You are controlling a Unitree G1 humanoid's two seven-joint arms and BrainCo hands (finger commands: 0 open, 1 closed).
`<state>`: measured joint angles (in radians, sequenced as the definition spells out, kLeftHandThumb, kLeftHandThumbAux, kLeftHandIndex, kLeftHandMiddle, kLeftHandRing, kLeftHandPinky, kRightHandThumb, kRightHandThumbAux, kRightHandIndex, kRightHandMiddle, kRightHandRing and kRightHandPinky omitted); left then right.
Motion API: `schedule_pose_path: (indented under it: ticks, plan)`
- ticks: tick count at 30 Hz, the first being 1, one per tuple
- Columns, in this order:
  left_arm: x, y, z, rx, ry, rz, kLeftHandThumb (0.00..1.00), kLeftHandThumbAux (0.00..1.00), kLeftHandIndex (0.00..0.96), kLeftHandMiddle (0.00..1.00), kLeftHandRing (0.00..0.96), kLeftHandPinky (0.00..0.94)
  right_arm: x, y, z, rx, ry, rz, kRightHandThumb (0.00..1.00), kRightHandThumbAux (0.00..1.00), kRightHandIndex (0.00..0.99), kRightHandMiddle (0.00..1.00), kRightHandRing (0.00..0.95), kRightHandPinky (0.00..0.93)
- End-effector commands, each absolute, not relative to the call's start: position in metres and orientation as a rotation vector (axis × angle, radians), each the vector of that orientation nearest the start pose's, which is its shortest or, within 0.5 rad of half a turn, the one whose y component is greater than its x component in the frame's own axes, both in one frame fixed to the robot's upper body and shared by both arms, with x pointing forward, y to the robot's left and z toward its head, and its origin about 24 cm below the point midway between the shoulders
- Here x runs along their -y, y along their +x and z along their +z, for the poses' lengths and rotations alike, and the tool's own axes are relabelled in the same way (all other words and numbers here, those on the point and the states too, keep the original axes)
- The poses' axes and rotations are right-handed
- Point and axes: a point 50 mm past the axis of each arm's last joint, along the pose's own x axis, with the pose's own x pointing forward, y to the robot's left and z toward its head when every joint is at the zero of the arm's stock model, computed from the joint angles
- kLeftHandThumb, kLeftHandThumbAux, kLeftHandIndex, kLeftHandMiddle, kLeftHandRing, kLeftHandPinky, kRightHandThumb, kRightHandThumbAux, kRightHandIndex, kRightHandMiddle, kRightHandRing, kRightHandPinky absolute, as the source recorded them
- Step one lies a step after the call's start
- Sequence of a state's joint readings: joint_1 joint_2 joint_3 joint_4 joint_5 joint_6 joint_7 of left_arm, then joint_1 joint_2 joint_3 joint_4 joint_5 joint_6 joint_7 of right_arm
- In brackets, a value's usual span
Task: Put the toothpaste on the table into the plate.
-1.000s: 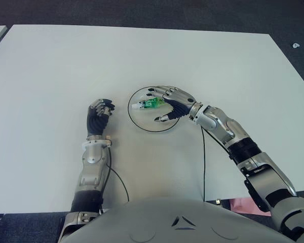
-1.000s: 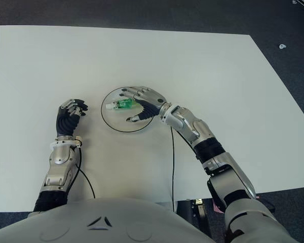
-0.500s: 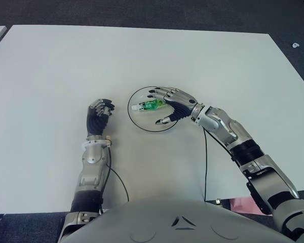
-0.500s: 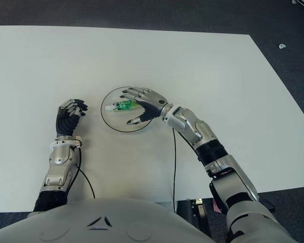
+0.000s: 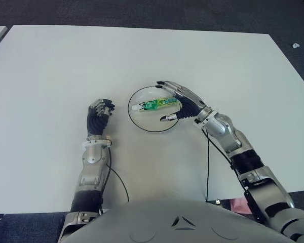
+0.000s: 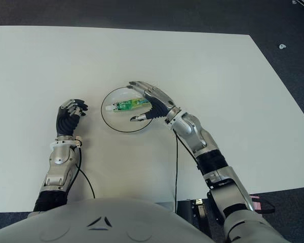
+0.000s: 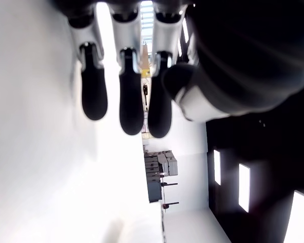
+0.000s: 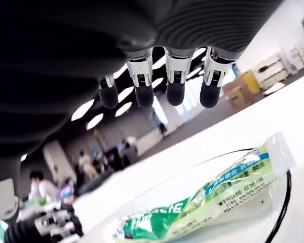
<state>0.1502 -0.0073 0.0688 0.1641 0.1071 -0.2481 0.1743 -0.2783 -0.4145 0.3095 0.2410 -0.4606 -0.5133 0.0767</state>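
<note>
Toothpaste lying in the plate, my right robot hand open beside it.

I see the green toothpaste [image 5: 154, 105] tube lying flat inside the plate [image 5: 142, 123], cap toward my left, so I judge the placing done. My right robot hand [image 5: 180, 104] hovers over the plate's right side, fingers spread and holding nothing, just beside the tube's tail end, thumb apart below it. My left robot hand [image 5: 99, 115] shows curled and empty on the white surface [image 5: 50, 76], left of the plate.
</note>
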Motion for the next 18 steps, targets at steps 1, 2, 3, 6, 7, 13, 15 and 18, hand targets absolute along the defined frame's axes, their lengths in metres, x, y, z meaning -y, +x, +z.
schedule_pose_path:
  ticks: [1,2,3,6,7,13,15,18]
  plan:
    - [-0.182,0.189,-0.04,-0.265,0.109,0.27,0.709,0.721,0.431,0.492,0.49,0.494,0.129,0.272,0.068,0.434,-0.725,0.486,0.01,0.635,0.017,0.035,0.06,0.171]
    - [-0.182,0.189,-0.04,-0.264,0.108,0.269,0.709,0.721,0.431,0.492,0.489,0.493,0.13,0.271,0.068,0.439,-0.683,0.466,0.012,0.653,0.024,0.048,0.076,0.191]
    - [-0.182,0.189,-0.04,-0.264,0.107,0.267,0.709,0.721,0.431,0.492,0.489,0.493,0.131,0.268,0.067,0.441,-0.634,0.445,0.017,0.669,0.041,0.065,0.091,0.202]
    - [-0.182,0.189,-0.04,-0.263,0.106,0.264,0.708,0.721,0.431,0.493,0.487,0.494,0.132,0.261,0.065,0.436,-0.509,0.398,0.046,0.748,0.142,0.159,0.159,0.242]
    - [-0.182,0.189,-0.04,-0.263,0.105,0.263,0.708,0.721,0.431,0.493,0.486,0.493,0.133,0.259,0.065,0.44,-0.468,0.376,0.058,0.774,0.179,0.191,0.18,0.256]
    - [-0.182,0.189,-0.04,-0.267,0.105,0.261,0.707,0.722,0.429,0.497,0.491,0.505,0.135,0.252,0.067,0.469,-0.317,0.274,0.082,0.889,0.297,0.28,0.26,0.287]
    - [-0.182,0.189,-0.04,-0.268,0.109,0.262,0.707,0.723,0.429,0.499,0.495,0.511,0.136,0.25,0.067,0.461,-0.241,0.241,0.114,0.9,0.341,0.298,0.277,0.282]
    - [-0.182,0.189,-0.04,-0.27,0.114,0.261,0.707,0.723,0.429,0.497,0.497,0.508,0.138,0.245,0.065,0.436,-0.147,0.191,0.27,0.87,0.389,0.33,0.307,0.289]
